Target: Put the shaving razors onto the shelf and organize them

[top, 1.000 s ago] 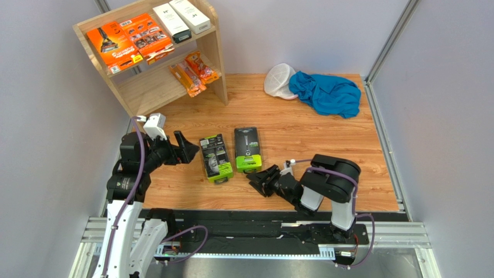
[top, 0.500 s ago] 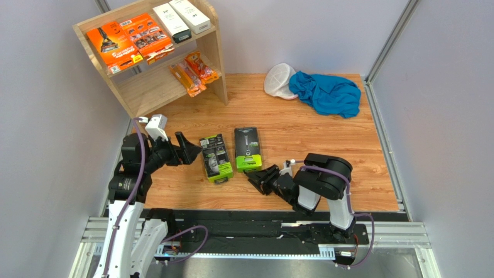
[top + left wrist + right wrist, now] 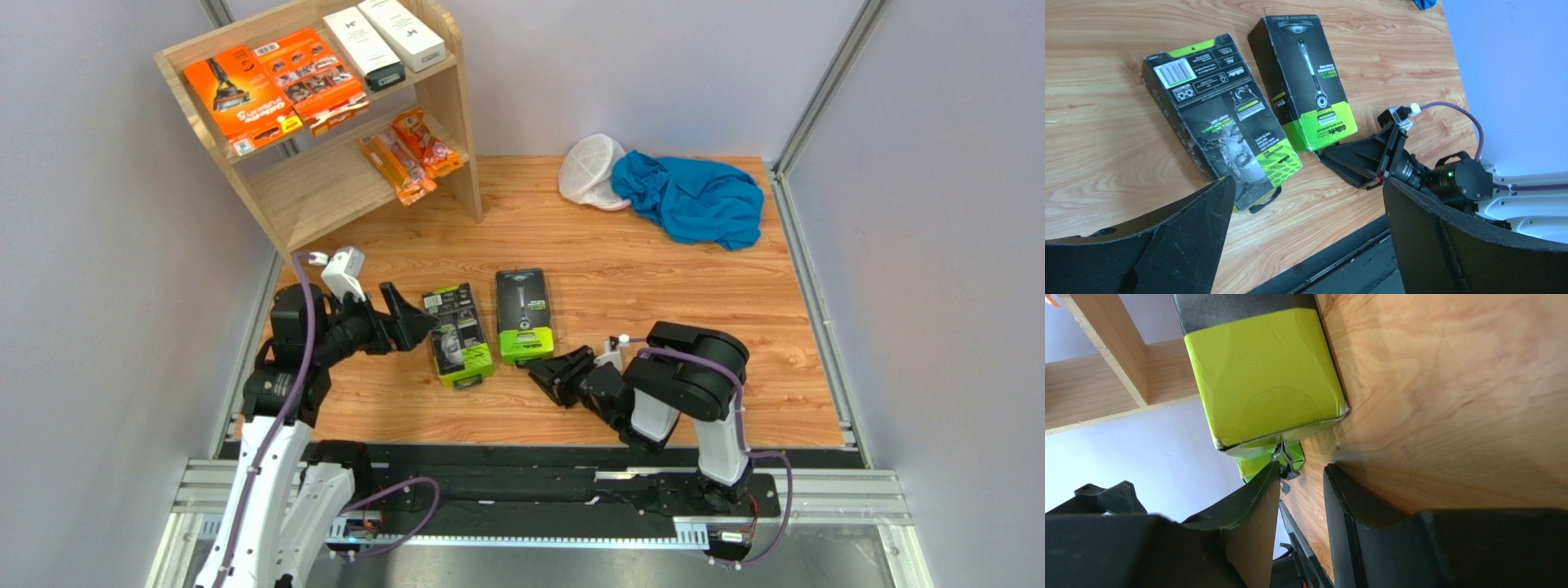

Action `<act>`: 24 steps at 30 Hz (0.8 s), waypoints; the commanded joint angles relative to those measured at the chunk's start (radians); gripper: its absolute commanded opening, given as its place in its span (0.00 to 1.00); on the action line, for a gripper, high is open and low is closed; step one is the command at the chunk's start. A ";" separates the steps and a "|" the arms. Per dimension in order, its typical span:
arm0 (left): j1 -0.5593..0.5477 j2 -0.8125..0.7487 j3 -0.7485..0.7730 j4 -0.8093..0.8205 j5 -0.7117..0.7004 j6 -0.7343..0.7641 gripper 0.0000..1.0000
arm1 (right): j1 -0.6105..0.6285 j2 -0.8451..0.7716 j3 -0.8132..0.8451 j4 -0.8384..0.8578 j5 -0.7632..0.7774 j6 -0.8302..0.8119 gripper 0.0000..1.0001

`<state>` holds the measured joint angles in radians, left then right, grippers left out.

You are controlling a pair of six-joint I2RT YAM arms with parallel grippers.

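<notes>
Two black-and-lime-green razor packs lie flat on the wood floor, the left one [image 3: 456, 333] and the right one [image 3: 524, 315]. They also show in the left wrist view, left [image 3: 1220, 116] and right [image 3: 1306, 79]. My left gripper [image 3: 411, 325] is open and empty, just left of the left pack, jaws wide in the left wrist view [image 3: 1308, 184]. My right gripper [image 3: 555, 371] lies low on the floor just below the right pack's green end [image 3: 1263, 373], jaws slightly apart and empty [image 3: 1303, 467]. The shelf [image 3: 460, 110] holds two flat orange packs [image 3: 239, 98], two white boxes [image 3: 364, 49] and two small orange packets [image 3: 396, 165].
A blue cloth [image 3: 689, 196] and a white mesh cap [image 3: 591, 169] lie at the back right. Grey walls close in the floor on both sides. A black rail [image 3: 552, 459] runs along the near edge by the arm bases.
My left gripper has moved right, closer to the left green pack. My right gripper has shifted slightly closer to the right pack's lower end. The packs have not moved.
</notes>
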<state>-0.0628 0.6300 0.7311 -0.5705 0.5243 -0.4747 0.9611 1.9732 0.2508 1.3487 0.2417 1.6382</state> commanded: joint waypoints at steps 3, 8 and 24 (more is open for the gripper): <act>-0.049 0.008 -0.019 0.081 0.013 -0.042 0.99 | -0.028 0.009 0.057 0.162 0.031 -0.043 0.29; -0.071 0.016 -0.055 0.125 0.026 -0.071 0.98 | -0.028 -0.013 0.071 0.161 0.021 -0.075 0.22; -0.291 0.275 -0.157 0.461 -0.018 -0.235 0.93 | -0.028 -0.080 0.059 0.161 0.001 -0.104 0.00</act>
<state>-0.3222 0.8654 0.5678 -0.2481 0.5301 -0.6590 0.9379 1.9270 0.3073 1.3025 0.2298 1.5700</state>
